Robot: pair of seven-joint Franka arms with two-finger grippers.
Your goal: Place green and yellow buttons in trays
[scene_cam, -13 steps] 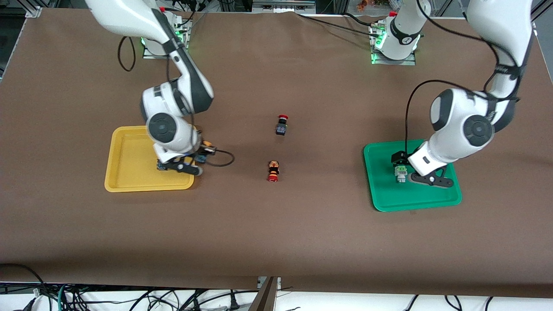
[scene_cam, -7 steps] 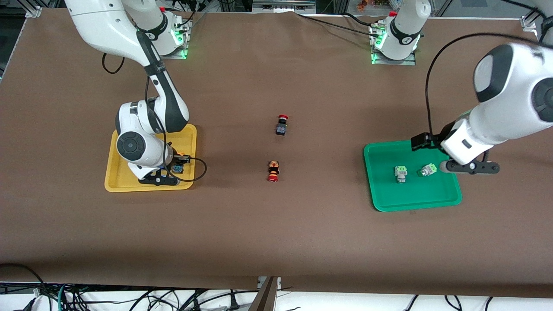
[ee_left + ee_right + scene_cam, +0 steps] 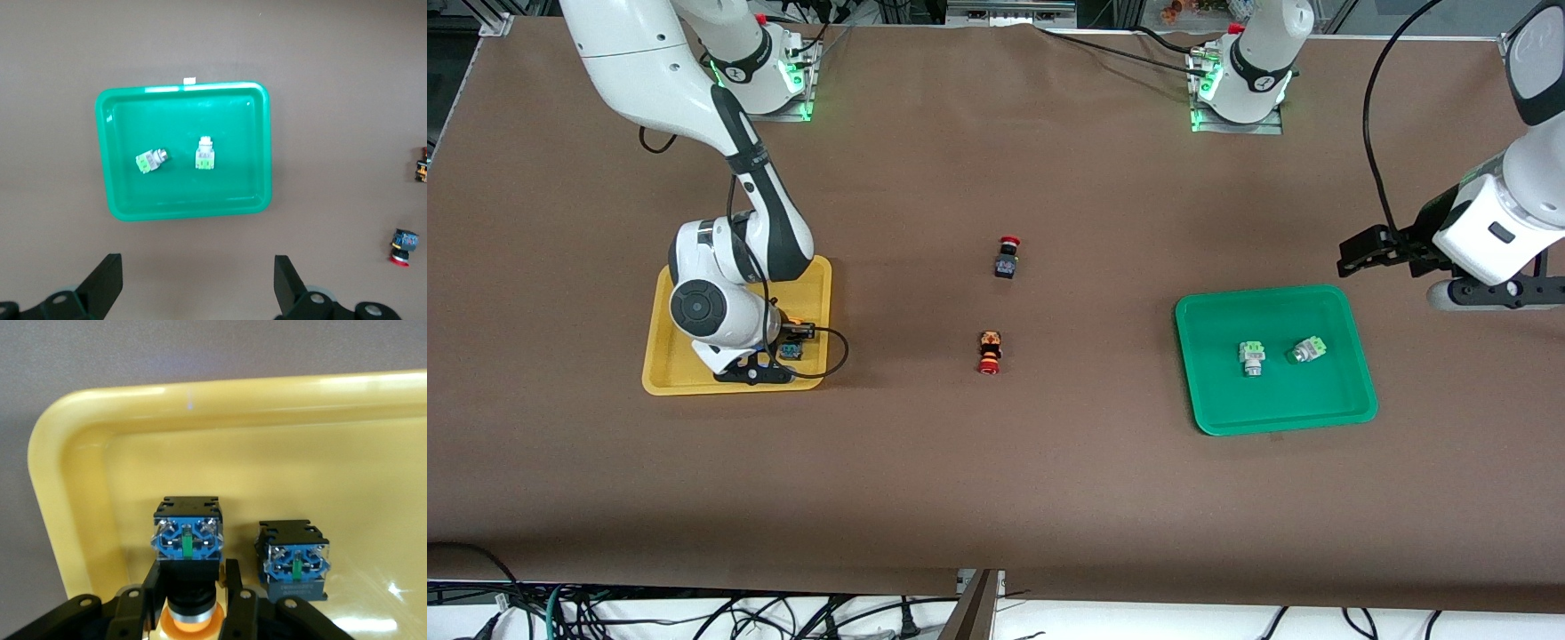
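Observation:
The yellow tray [image 3: 660, 356] lies at the right arm's end of the table. My right gripper [image 3: 786, 350] is low inside it, shut on an orange-yellow round-capped button [image 3: 190, 583]; its fingers [image 3: 152, 587] flank the black body. A second yellow button [image 3: 293, 561] lies in the tray beside it. The green tray [image 3: 1272, 409] at the left arm's end holds two green buttons [image 3: 1252, 357] [image 3: 1307, 350], also in the left wrist view [image 3: 205, 153] [image 3: 151, 160]. My left gripper [image 3: 1494, 292] is open and empty, raised over bare table beside the green tray [image 3: 187, 210], fingers [image 3: 107, 280] wide apart.
Two red-capped black switches lie mid-table, one [image 3: 1007, 258] farther from the front camera than the other [image 3: 989, 352]. Both show in the left wrist view [image 3: 402, 240] [image 3: 421, 167]. A black cable [image 3: 831, 342] loops from the right wrist over the yellow tray's edge.
My left gripper let go of the second green button in the green tray, then rose and drew off toward the table's end. My right gripper carried the yellow button into the yellow tray and lowered.

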